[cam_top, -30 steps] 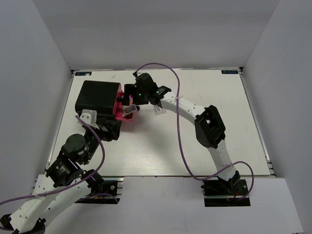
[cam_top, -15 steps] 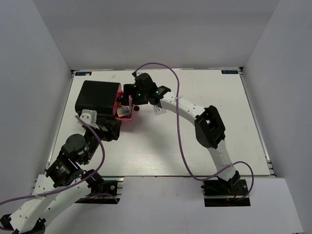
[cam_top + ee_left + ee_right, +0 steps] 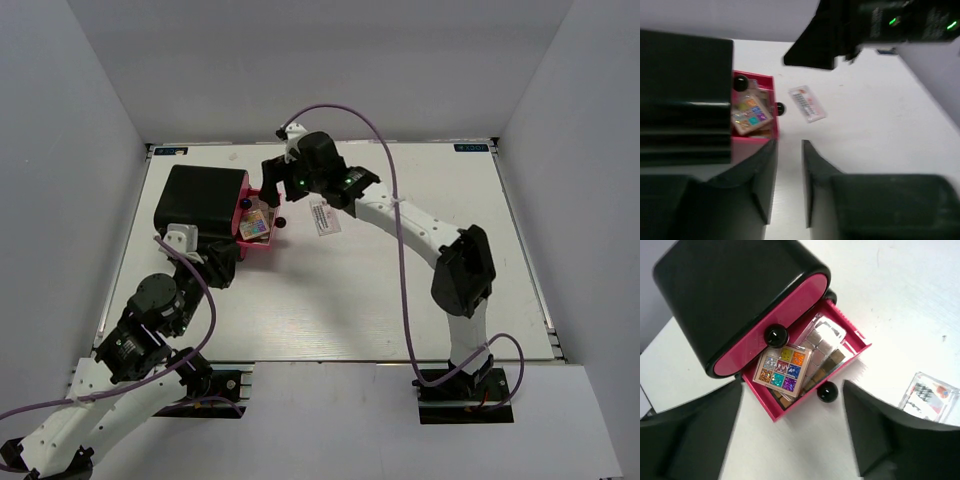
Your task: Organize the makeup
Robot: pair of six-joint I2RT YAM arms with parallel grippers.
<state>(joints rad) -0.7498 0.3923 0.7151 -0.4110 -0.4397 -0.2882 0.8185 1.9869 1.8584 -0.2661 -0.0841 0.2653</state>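
The pink drawer [image 3: 854, 343] of the black case [image 3: 735, 290] stands pulled out. In it a small square multicoloured palette [image 3: 782, 369] lies on top of long brown-toned palettes [image 3: 826, 351]. My right gripper [image 3: 792, 390] hovers above the drawer's front, open and holding nothing. A white-pink packet [image 3: 323, 217] lies flat on the table right of the drawer. My left gripper [image 3: 789, 150] is held high above the table just in front of the drawer [image 3: 754, 137]. Its fingers [image 3: 812, 175] are a narrow gap apart with only bare table between them.
The drawer has a black ball knob [image 3: 827, 391] at its front, and a second knob [image 3: 776, 335] sits on the pink panel above. The right arm [image 3: 880, 25] hangs over the far part of the left wrist view. White walls close in the table [image 3: 420, 290].
The right gripper has lifted back from the drawer, and the multicoloured palette now lies in it in plain sight. The right arm's elbow has swung to the right. The left arm shifted slightly.
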